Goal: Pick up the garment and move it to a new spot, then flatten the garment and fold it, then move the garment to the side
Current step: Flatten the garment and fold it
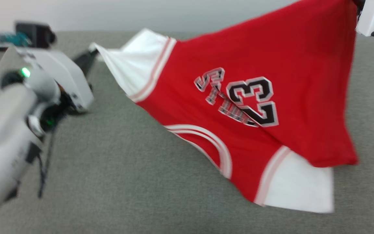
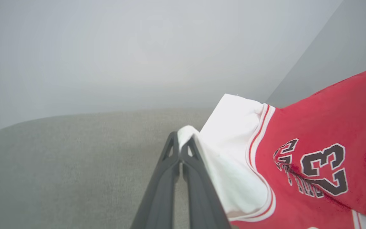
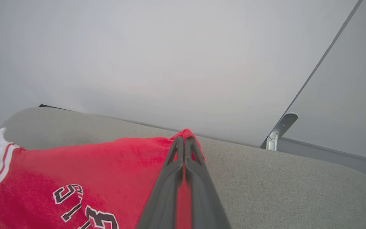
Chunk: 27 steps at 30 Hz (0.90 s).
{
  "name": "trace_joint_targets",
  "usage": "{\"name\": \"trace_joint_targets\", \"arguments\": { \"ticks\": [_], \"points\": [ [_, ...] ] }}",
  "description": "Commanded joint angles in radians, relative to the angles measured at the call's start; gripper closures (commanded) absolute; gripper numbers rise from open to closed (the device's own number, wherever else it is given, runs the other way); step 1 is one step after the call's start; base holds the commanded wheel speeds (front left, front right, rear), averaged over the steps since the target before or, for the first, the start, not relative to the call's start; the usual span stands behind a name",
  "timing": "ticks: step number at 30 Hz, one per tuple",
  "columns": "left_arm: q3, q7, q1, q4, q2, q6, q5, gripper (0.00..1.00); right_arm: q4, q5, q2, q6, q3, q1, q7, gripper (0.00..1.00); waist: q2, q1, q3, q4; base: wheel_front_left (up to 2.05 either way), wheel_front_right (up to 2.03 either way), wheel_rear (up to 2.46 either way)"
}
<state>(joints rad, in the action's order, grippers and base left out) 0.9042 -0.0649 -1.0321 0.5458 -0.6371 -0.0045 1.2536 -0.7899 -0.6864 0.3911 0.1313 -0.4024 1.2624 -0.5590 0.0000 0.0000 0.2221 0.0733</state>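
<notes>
Far left of head view: pale left forearm [image 1: 2,136], small green light [image 1: 25,72] lit, raised above grey fabric surface [image 1: 125,188]. At forearm end: left gripper [image 1: 89,53], dark fingers pointing up and right to corner of white sleeve [image 1: 135,68]. In left wrist view: jaws pressed together, pinching sleeve edge, white cloth bunched over right fingertip. Pale wall [image 2: 106,47] behind.

Centre of head view: garment [image 1: 304,71], lifted clear of surface over most of its span, stretched between both grippers. Red body sloping from high at upper right to low at centre. Chest print [image 1: 252,100] with number 23 in black, outlined white, tilted. Curved white-and-red neck band [image 1: 213,143] on lower edge. Striped trim bands at each sleeve seam. Second white sleeve [image 1: 300,191] hanging at lower right, contact with surface not determinable. Whole head view slightly blurred.

Upper right corner of head view: white housing [image 1: 372,16] of right arm against top edge of garment, fingertips hidden there. In right wrist view: right gripper [image 3: 183,143], jaws pressed together, pinching red hem, small red fold protruding above tips. Grey surface beyond and to right of fingers. Further right: metal bracket [image 3: 278,130] at foot of wall panel seam
</notes>
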Motion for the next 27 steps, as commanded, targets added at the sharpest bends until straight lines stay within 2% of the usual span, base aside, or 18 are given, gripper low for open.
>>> {"name": "trace_joint_targets", "arguments": {
  "ticks": [1,5,10,16,22,27],
  "points": [
    [-0.003,-0.03,-0.053,0.013,-0.018,-0.001,-0.013,1.0,0.027,-0.022,-0.003,-0.001,0.01,-0.026,0.022,1.0,0.0,0.0,-0.07,-0.066,0.0,0.0,0.0],
    [0.001,-0.1,-0.163,0.048,-0.049,-0.005,-0.045,1.0,0.087,-0.051,0.003,-0.001,0.031,-0.071,0.031,1.0,0.0,0.0,-0.099,-0.093,0.0,0.0,0.0],
    [-0.006,-0.172,-0.288,0.101,-0.055,-0.019,-0.056,1.0,0.182,-0.088,0.014,-0.001,0.093,-0.124,0.012,1.0,0.0,0.0,-0.115,-0.116,0.0,0.0,0.0],
    [0.0,-0.226,-0.419,0.162,-0.065,-0.029,-0.097,1.0,0.271,-0.126,-0.016,-0.001,0.197,-0.162,-0.049,1.0,0.0,0.0,-0.099,-0.135,0.0,0.0,0.0],
    [-0.01,-0.272,-0.564,0.237,-0.045,-0.033,-0.114,1.0,0.34,-0.055,-0.062,-0.001,0.281,-0.172,-0.125,1.0,0.0,0.0,-0.016,-0.153,0.0,0.0,0.0],
    [0.0,-0.256,-0.662,0.311,-0.007,-0.05,-0.154,1.0,0.306,0.049,-0.136,-0.001,0.321,-0.083,-0.104,1.0,0.0,0.0,0.115,-0.173,0.0,0.0,0.0]
  ]
}}
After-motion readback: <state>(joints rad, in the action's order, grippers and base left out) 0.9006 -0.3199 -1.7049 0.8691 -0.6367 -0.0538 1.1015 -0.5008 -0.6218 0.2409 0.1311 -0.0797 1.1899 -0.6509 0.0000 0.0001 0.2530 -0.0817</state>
